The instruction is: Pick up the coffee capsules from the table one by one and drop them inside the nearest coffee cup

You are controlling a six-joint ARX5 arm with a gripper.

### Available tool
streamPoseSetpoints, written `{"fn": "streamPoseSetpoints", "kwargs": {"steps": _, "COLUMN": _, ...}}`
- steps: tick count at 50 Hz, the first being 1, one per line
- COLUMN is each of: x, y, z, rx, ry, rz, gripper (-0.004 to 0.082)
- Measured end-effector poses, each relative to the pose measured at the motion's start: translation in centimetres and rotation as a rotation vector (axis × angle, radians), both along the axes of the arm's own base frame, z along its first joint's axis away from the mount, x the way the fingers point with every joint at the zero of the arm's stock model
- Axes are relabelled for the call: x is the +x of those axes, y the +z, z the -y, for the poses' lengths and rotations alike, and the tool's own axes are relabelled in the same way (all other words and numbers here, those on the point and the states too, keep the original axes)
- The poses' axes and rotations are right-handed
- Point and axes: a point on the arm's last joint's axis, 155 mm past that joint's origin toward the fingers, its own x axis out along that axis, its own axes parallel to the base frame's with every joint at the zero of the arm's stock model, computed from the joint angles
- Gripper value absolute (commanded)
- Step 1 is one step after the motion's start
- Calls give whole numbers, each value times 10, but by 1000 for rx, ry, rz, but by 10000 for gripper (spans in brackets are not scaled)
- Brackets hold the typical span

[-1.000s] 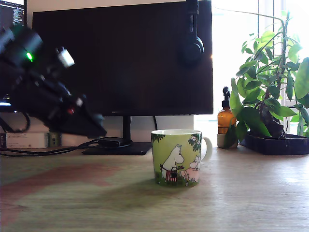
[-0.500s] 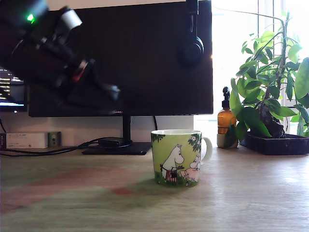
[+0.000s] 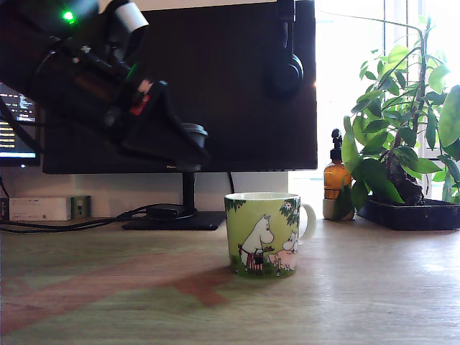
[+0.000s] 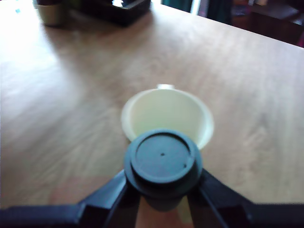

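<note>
1. Upper left of the exterior view: the gripper pinches the capsule by its sides, in the air above the table. The hold looks narrow, so the capsule may slip out early if the arm jolts.
2. Centre of that view: the coffee cup stands to the right and lower. Letting go here would likely miss it.
3. In the wrist view's lower centre, the capsule overlaps the cup's rim; it could clip the rim and bounce off.
</note>
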Motion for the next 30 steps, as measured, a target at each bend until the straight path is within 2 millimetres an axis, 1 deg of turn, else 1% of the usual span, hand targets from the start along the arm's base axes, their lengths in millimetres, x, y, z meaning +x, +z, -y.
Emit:
{"fn": "streamPoseSetpoints", "kwargs": {"steps": 5, "x": -4, "y": -1, "z": 3, "rx": 3, "ry": -10, "rz": -7, "gripper": 163}}
{"fn": "streamPoseSetpoints", "kwargs": {"steps": 20, "x": -2, "y": -6, "z": 2, "rx": 36, "ry": 26, "rz": -2, "gripper": 163}}
{"fn": "streamPoseSetpoints", "kwargs": {"steps": 30, "x": -11, "y": -12, "z": 8, "rx": 66, "ry": 15, "rz": -15, "gripper": 163}}
